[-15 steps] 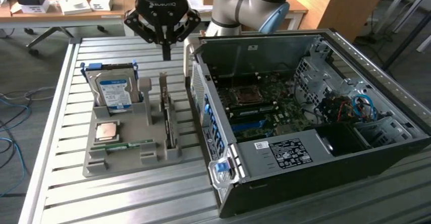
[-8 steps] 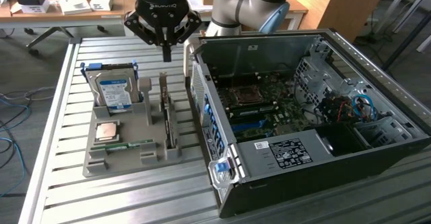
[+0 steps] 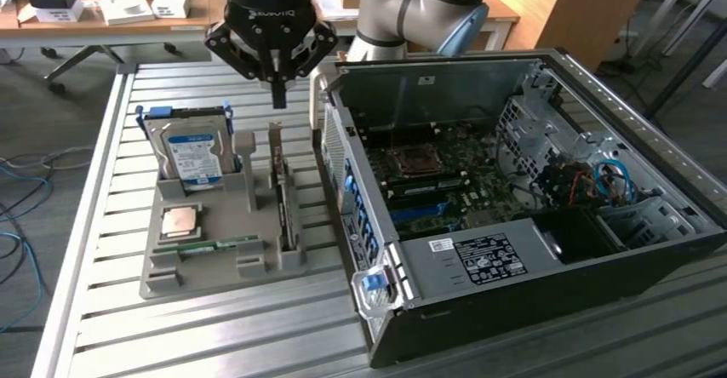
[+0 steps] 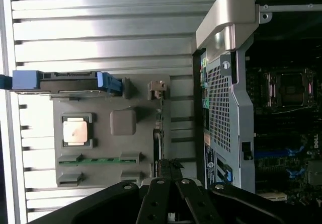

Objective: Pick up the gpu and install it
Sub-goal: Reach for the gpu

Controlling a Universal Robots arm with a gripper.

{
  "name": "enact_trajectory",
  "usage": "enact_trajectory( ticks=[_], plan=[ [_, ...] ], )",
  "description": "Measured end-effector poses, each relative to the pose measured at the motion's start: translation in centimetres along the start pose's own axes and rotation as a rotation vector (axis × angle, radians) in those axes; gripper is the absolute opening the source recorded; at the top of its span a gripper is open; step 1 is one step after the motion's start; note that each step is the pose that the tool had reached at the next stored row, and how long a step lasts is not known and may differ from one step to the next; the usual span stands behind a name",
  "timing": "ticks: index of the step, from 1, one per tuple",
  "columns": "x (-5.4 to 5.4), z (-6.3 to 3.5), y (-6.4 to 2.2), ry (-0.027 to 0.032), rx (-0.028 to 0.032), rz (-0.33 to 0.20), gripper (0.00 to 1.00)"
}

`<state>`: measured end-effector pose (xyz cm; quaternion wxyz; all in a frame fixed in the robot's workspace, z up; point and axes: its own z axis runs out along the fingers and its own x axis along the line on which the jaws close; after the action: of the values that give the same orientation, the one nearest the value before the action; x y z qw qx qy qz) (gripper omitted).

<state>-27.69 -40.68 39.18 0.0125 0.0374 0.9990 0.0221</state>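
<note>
ROBOTIQ stands right way up on the body of the gripper (image 3: 278,99). DELL marks the motherboard (image 4: 289,138). The white sticker (image 3: 483,256), at the motherboard's five o'clock, is illegible.

gpu (image 3: 283,197), thin dark card, upright on edge, slotted in grey holder (image 3: 218,220)
</note>
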Motion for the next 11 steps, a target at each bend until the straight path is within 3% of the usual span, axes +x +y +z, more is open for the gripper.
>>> enact_trajectory(
  ticks=[11],
  plan=[
    [0.61, -0.03, -0.55, 0.0000, -0.0001, 0.000, 0.11]
  ],
)
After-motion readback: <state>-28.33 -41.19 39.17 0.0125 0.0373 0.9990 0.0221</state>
